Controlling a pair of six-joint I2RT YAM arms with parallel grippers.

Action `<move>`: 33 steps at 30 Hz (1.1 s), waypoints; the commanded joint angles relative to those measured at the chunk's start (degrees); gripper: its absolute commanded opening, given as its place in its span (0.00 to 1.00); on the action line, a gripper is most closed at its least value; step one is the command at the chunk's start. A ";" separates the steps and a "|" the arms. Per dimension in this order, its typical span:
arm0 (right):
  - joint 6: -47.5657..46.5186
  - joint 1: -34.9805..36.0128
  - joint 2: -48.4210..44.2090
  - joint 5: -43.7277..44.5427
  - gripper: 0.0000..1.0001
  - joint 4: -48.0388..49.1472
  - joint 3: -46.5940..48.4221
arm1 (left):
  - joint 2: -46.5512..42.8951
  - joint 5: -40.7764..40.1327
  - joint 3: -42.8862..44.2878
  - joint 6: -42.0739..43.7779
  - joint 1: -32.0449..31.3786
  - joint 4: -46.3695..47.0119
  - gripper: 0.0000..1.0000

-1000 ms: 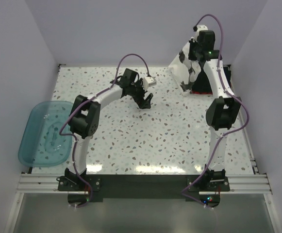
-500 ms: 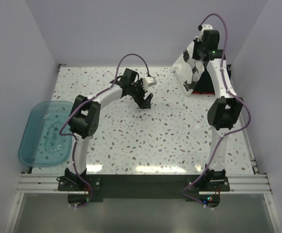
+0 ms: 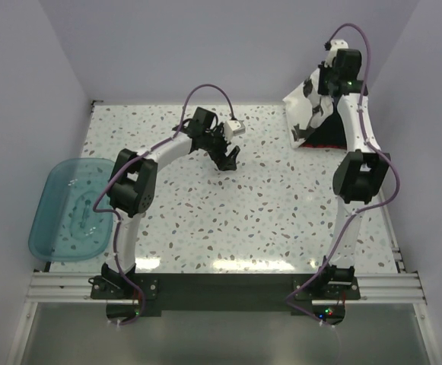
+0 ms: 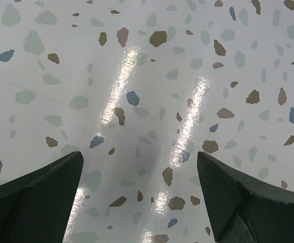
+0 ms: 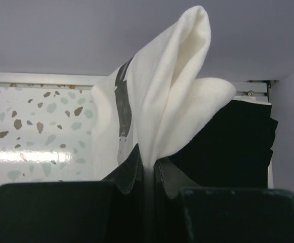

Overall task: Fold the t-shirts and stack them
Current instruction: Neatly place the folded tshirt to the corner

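**Laying the white shirt onto the pile, over the black shirt**

Idling nearer the arm bases: left gripper spreading its dark green fingers as wide as they go, holding nothing. Hovering over the speckled glossy tabletop directly beneath, with only bare surface showing between the fingertips. Sitting well off to that gripper's left, at the table edge: the translucent blue plastic tub.

Working farther out: right gripper pinching almost shut on a bunched fold of the dark-printed white soft-cloth t-shirt. Rising straight up out of the jaws in two rounded lobes, then draping down on the gripper's left side, showing a dark mark there. Lying just beyond the jaws and to their right: the flat black cloth t-shirt, apparently with a thin red cloth edge peeking from under it in the overhead view.

Judging the step as stacking, putting this shirt onto the rest. Likely calling next for:
- lowering the hanging hem onto the black shirt;
- laying the rest of the cloth down there and letting go;
- keeping the wide-open left gripper idle where it is.
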 commanded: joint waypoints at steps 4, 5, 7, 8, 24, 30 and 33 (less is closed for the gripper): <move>-9.13 -4.59 -1.07 -3.61 0.00 6.85 -1.13 | -1.24 1.77 0.20 1.79 0.68 -0.89 1.00; -9.85 -4.85 -0.37 -3.61 0.00 7.20 -0.95 | -1.33 1.86 0.11 1.79 0.68 -0.90 1.00; -11.77 -5.64 0.60 -3.79 0.00 8.17 -0.51 | -1.50 1.95 0.02 1.79 0.68 -1.16 1.00; -12.31 -5.82 1.04 -3.79 0.00 8.52 -0.16 | -1.42 1.95 0.11 1.79 0.68 -1.25 1.00; -28.04 -6.53 2.63 0.42 0.00 21.34 -7.80 | -1.24 2.04 0.81 1.18 0.68 -1.86 1.00; -35.07 -6.44 2.01 3.15 0.00 25.04 -12.19 | -0.54 2.83 1.95 0.74 0.68 -1.86 1.00; -38.50 -6.18 1.92 5.25 0.00 28.02 -13.86 | -0.45 3.18 2.13 0.74 0.68 -2.04 1.00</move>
